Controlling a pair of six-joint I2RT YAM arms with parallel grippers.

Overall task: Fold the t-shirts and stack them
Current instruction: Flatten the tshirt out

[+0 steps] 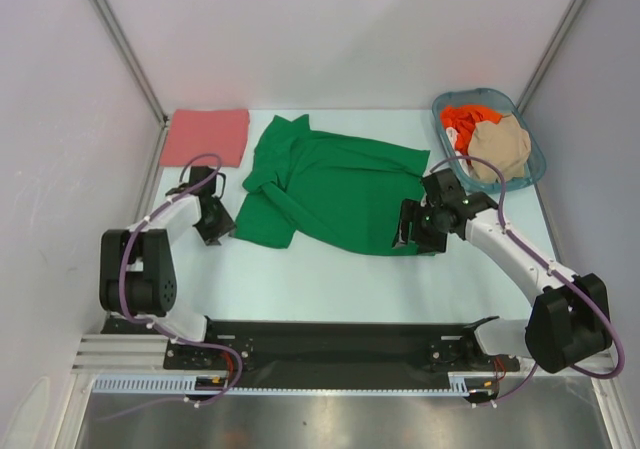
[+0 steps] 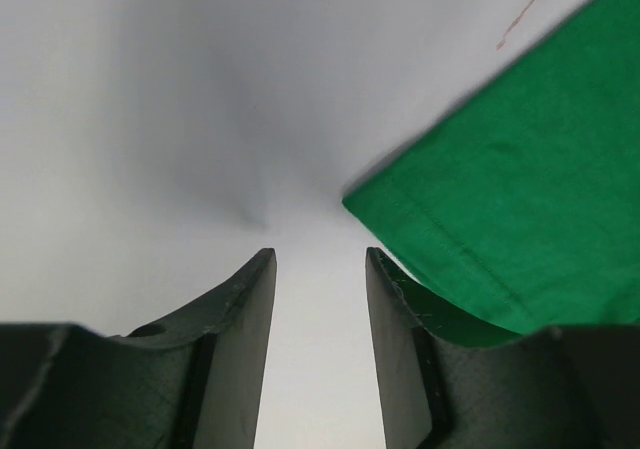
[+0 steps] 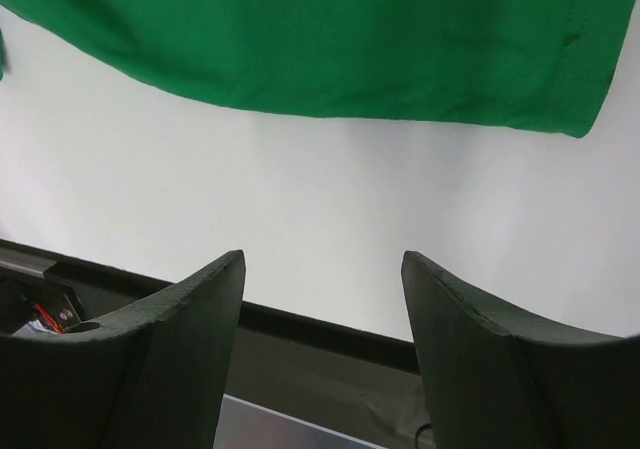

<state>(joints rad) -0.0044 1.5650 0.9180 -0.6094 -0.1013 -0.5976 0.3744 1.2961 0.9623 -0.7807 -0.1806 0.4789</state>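
**Top external view: green t-shirt spread on the table, both grippers empty-handed**

Nearest the camera, a black base rail point(image 1: 330, 334) runs along the near edge of the table point(image 1: 330, 279), with the two arms rising from its ends.

Further in, the left gripper point(image 1: 216, 227) hangs low just beside the left edge of the green t-shirt point(image 1: 330, 189). The left wrist view shows its jaws parted with only bare table in the gap. A hemmed corner of the green cloth lies just past one finger point(image 2: 400, 339), and whether the two touch cannot be told.

The right gripper point(image 1: 405, 234) sits at the shirt's near right corner. In the right wrist view its jaws stand wide with nothing between them. The hem crosses the top of that view, apart from the fingers.

The green t-shirt lies across the middle of the table. Its right part is flat and its left part is rumpled and folded over itself.

At the far left corner, a salmon-pink t-shirt point(image 1: 206, 135) lies folded into a neat rectangle, just beside the green one.

At the far right, a blue-grey basket point(image 1: 535, 154) holds an orange-red t-shirt point(image 1: 462, 121) and a beige t-shirt point(image 1: 500, 147), both bunched up.
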